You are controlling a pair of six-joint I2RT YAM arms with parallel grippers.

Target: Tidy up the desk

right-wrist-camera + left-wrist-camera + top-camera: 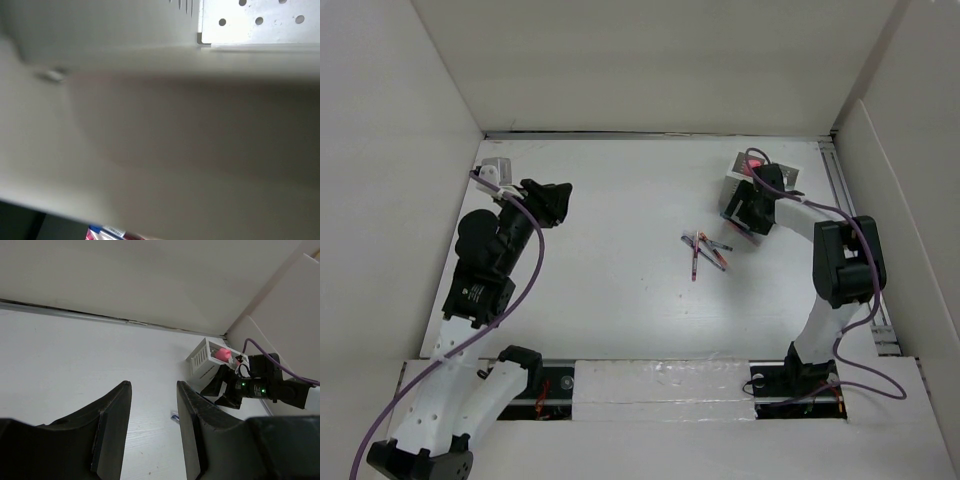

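Desk (620, 190) — large flat white top, matte, with a faint grain. It fills the floor of the scene from the arm bases to the far wall. White walls stand left, far and right; a metal rail (833, 175) runs along the right edge.

Right of centre lies a loose cluster of thin pens (705, 250), red and dark, crossed over one another.

Far right stands a small white organizer box (204, 358) with a slotted side and something pink-red at its top.

The right arm is bent at the elbow. The right gripper (748, 212) is down at the box's near-left side — spread wide, though its wrist view is a pale blur.

The left arm is folded at far left. The left gripper (152, 390) aims across the desk toward the box, black fingers parted by a narrow gap, pinching nothing.
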